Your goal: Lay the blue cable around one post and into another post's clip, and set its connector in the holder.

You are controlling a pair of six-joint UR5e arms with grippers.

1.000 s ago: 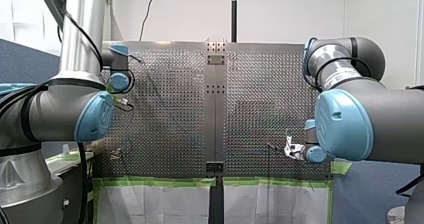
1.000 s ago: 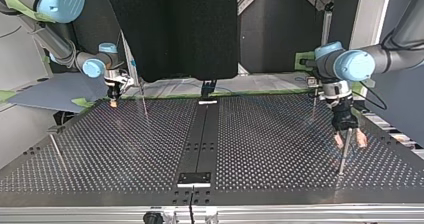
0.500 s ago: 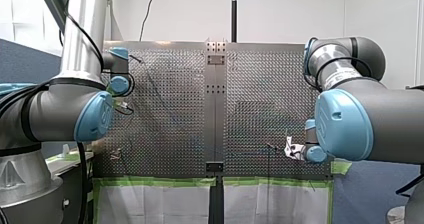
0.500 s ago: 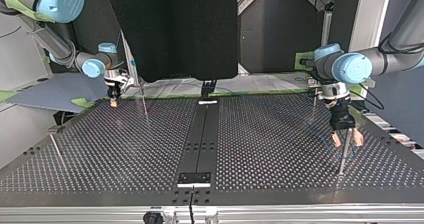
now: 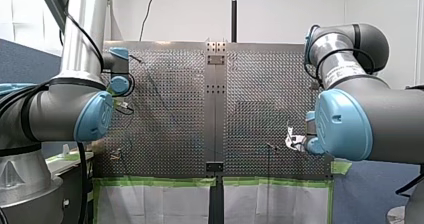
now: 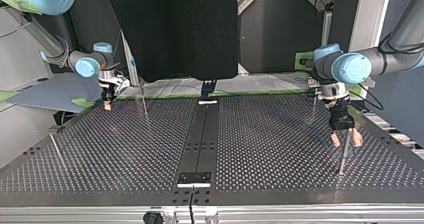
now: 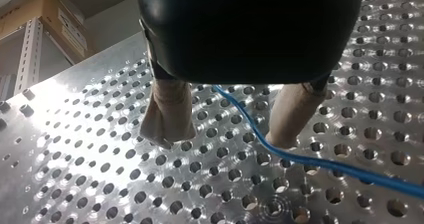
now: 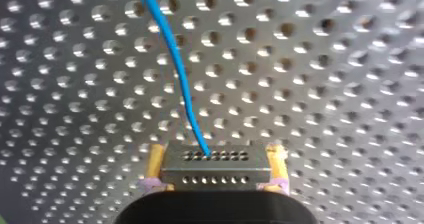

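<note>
cable (image 8: 175,69), blue, is running from the connector (image 8: 214,175) that our right gripper (image 8: 215,161) is clamping between its yellow pads (image 8: 276,164), out over the perforated table (image 8: 325,84); our left gripper (image 7: 227,139) is holding its beige fingers (image 7: 167,114) wide apart, the cable passing between them, and is hanging by a thin upright post (image 6: 342,159) at the top view's right.

The front view looks from behind and above the arms over the silver perforated metal table (image 5: 165,134). The top view faces back across it, from high above, so sides cross. Both wrist views hang close over the table: the left past the black pincer with beige pads (image 7: 225,136), the right past the yellow-padded pincer (image 8: 215,151) and grey metal connector block (image 8: 215,171). Both catch the thin blue cable (image 7: 300,159).
</note>
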